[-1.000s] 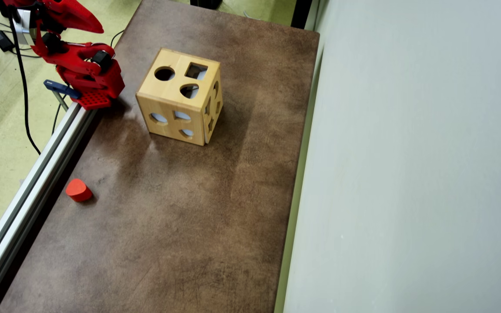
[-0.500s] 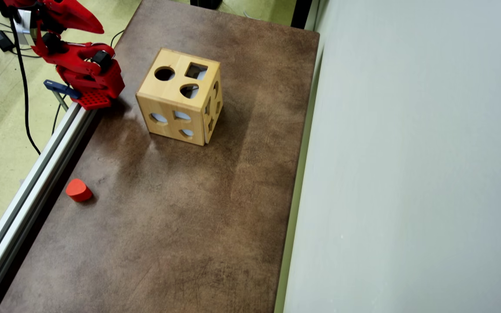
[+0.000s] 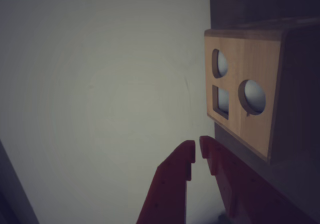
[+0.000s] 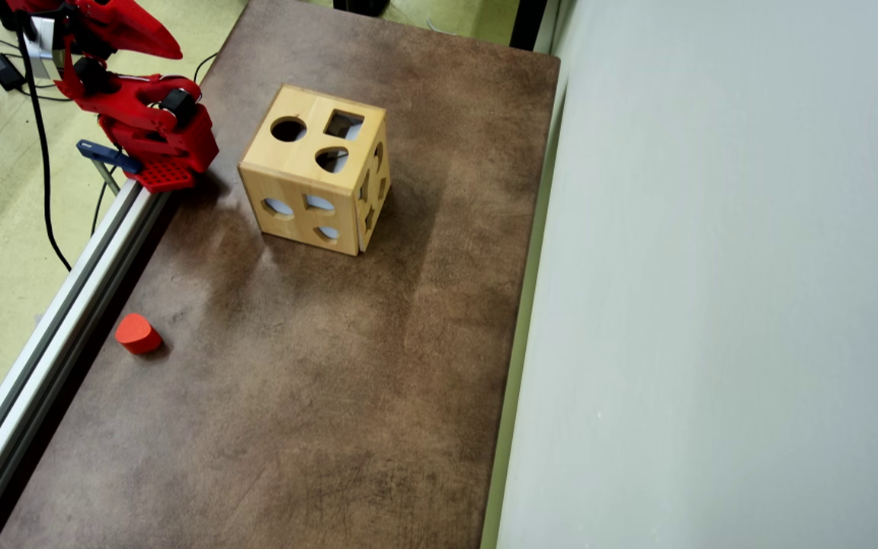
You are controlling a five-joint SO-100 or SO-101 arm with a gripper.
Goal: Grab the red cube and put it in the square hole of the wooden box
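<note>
- Plainly, you are either before the pick or after the drop: no red cube shows in either view, so you cannot tell where it is; it may already lie inside the wooden box [image 4: 315,169].
- The only loose piece is an orange-red rounded block [image 4: 137,334] near the rail edge of the bench [image 4: 294,396], well apart from the box. It is not the cube.
- The square hole [image 4: 344,124] sits on the box's top face beside the round hole [image 4: 288,129], with nothing in it.
- Your next move calls for finding the cube first; if it is gone, judge the task done.
- The arm is folded back at the bench's far left corner in the overhead view, clear of the box.
- In the wrist view the hand [image 3: 197,151] has its fingers nearly pressed together on nothing, aimed past the box at the wall.
</note>
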